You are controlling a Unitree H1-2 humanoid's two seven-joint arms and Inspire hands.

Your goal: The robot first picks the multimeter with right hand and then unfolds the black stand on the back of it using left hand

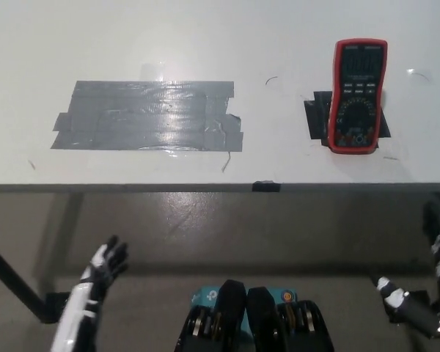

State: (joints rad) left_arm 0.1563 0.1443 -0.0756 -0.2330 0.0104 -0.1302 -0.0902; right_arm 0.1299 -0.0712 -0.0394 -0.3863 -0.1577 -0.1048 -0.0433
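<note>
White table (205,44) fills most of my view, with a big patch of grey tape (150,116) on it. I see the red multimeter (357,95) lying face up toward the right, over a black tape mark (317,116). Left hand (103,270) hangs low below the table edge, fingers apart, holding nothing. Right hand (414,308) sits bottom right; can't tell its fingers.

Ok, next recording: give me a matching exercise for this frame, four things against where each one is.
Things:
1. multimeter
2. grey tape patch
3. left hand
4. right hand

Places:
A. below the table edge, lower left
B. on the table, right side, on black tape
C. lower right corner, off the table
D. on the table, left of centre

Pairs: 1-B, 2-D, 3-A, 4-C
</note>
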